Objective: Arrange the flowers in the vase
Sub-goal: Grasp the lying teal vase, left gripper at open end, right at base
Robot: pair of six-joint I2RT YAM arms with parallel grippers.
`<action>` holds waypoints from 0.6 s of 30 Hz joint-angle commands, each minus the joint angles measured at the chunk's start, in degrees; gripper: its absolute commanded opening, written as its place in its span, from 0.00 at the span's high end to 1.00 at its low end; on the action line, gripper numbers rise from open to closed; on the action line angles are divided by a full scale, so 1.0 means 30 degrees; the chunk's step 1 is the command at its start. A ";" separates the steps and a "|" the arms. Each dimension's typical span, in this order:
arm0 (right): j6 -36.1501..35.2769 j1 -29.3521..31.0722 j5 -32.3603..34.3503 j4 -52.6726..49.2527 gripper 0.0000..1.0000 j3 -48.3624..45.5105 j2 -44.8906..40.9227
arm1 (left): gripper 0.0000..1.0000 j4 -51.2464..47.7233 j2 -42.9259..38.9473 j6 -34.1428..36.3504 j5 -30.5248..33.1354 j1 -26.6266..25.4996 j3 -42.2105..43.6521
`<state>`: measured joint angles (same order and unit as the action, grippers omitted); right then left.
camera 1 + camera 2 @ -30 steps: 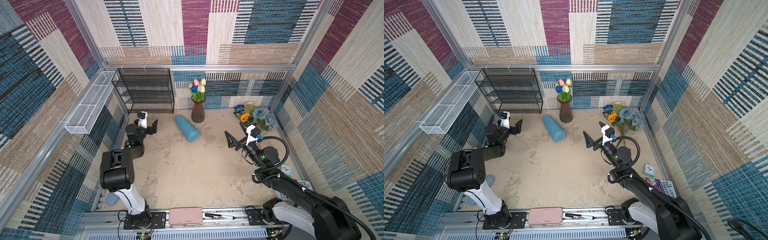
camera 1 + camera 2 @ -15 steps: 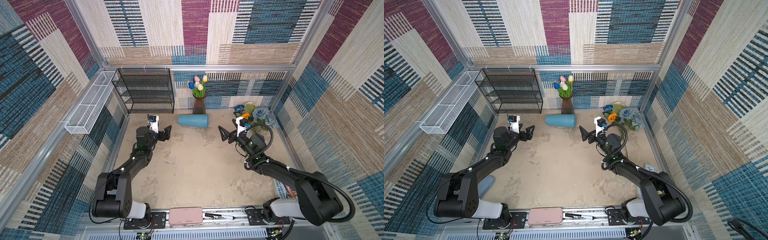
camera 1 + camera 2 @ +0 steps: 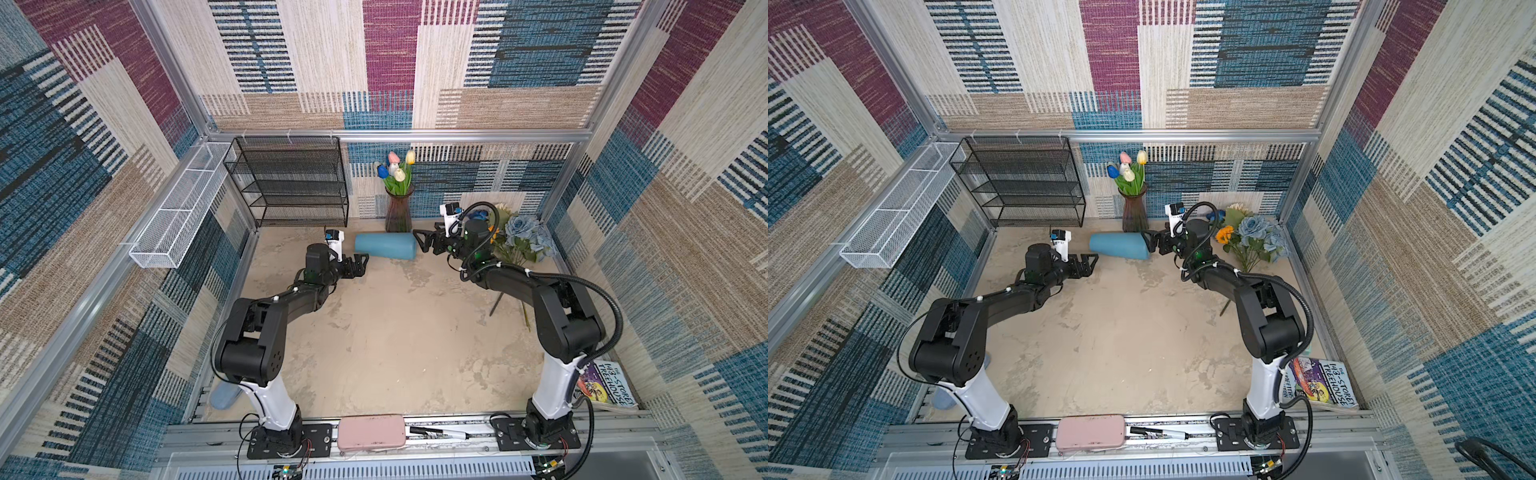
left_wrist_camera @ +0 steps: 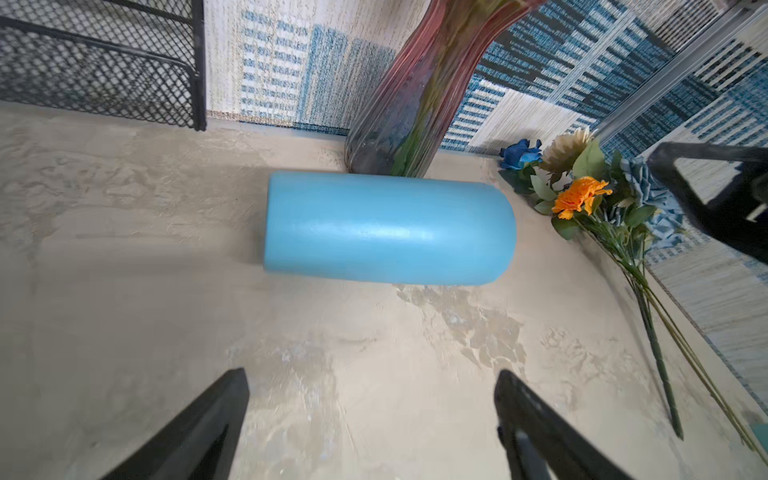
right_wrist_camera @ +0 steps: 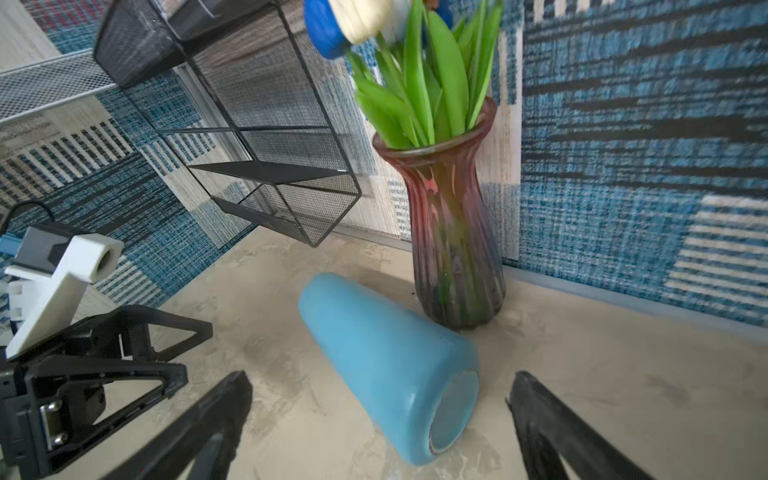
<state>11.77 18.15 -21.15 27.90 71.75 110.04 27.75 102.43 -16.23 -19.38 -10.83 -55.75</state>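
**Fallen blue vase being flanked by two empty grippers**

The blue vase (image 3: 385,246) is lying on its side on the floor (image 3: 386,332), just in front of the glass vase (image 3: 398,212), in which the tulips (image 3: 395,170) are already being carried upright. Its closed base is being faced by the right gripper (image 5: 382,380), whose jaws are being held wide apart with nothing between them; the base is sitting just ahead of the gap. Its mouth is being faced by the left gripper (image 4: 372,382), likewise being held spread and empty, a little short of the vase.

This placing at both ends is being read as preparation for standing the vase up. One end would be pinned and the other lifted, since a round body is likely to roll if taken from one side alone.

The remaining flowers (image 3: 519,239) are lying in the back right corner behind the right arm (image 3: 519,282), with heads being propped against the wall (image 3: 478,187) and stems resting along the floor. None is being gripped. They are being left there, by this judgement, until an upright vase is ready to receive them.
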 commanded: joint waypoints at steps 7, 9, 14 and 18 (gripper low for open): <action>0.2036 -0.0147 -0.1807 -0.0488 0.00 0.0437 0.0659 | 0.06 0.0716 0.5278 -0.0385 -0.5310 0.2049 -0.4209; 0.1925 -0.0158 -0.1908 -0.0369 0.00 0.0039 0.0530 | 0.07 0.0132 0.6222 -0.0093 -0.6446 0.2232 -0.5539; 0.2166 -0.0162 -0.2140 -0.0497 0.00 -0.0300 0.0871 | 0.11 -0.3898 0.7846 -0.0115 -0.8810 0.2258 -0.9656; 0.2769 -0.0179 -0.2311 -0.0043 0.00 -0.0605 0.0938 | 0.15 -0.5310 0.9418 -0.0819 -0.9934 0.2318 -1.1769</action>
<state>18.22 17.61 -26.85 24.95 70.37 112.75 18.92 128.33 -16.75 -43.44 -4.10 -88.12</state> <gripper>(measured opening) 1.000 0.863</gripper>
